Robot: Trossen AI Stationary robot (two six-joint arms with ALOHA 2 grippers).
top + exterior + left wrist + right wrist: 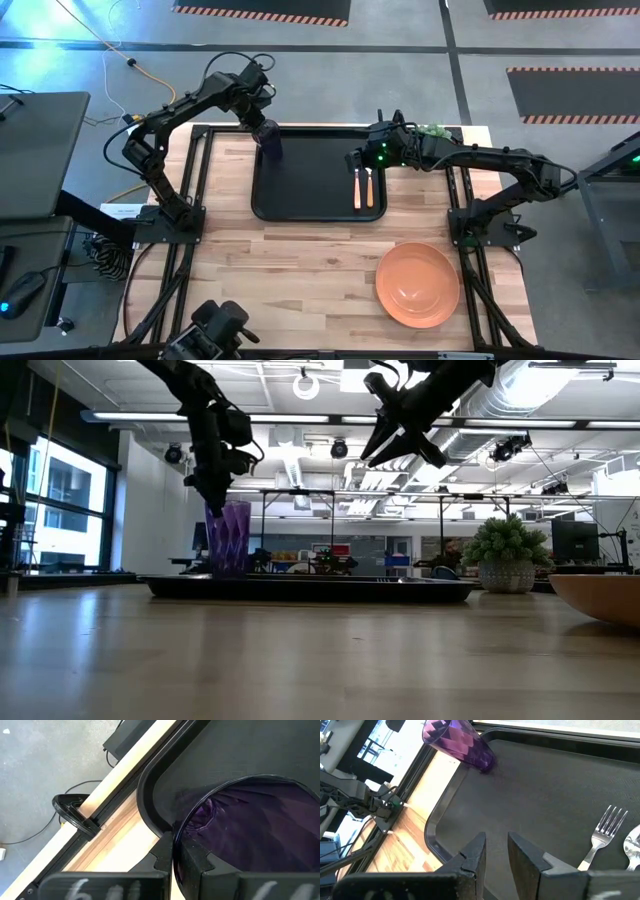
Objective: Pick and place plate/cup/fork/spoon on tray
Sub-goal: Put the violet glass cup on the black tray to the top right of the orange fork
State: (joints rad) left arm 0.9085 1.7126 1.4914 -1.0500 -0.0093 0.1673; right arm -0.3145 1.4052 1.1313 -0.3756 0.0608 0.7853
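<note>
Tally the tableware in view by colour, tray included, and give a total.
Orange or orange-handled: 3, namely the plate, the fork and the spoon
Purple: 1, the cup
Black: 1, the tray
Total: 5

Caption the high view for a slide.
Left hand grips the purple cup on the black tray near fork and spoon; orange plate waits on the table.
</note>
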